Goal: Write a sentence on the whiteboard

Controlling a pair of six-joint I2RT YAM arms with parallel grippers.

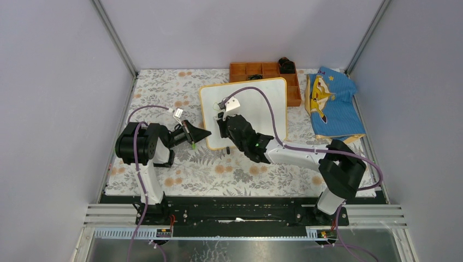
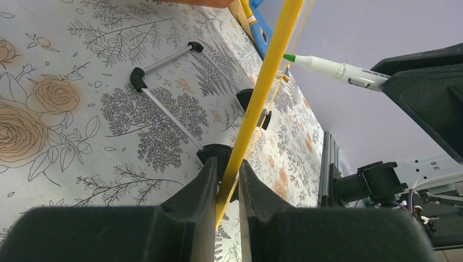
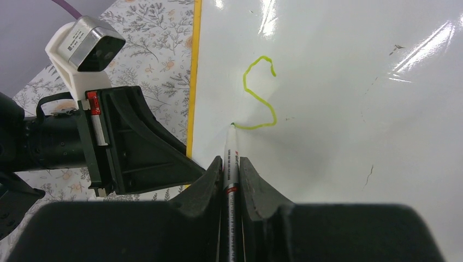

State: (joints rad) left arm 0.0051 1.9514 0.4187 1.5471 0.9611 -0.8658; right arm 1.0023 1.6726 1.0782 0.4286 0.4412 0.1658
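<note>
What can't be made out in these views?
Top view: the S on the board, too faint or under the right arm.
Top view: what lies in the tray, too small.
Left wrist: the board's face, seen edge-on.
Right wrist: the marker's rear, hidden in the right claw; the rest of the board, cut off by the picture's edge.

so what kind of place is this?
Probably a lab robot cell: plain grey walls on aluminium posts, a mounting rail along the near edge, a floral cloth staged with a whiteboard.
</note>
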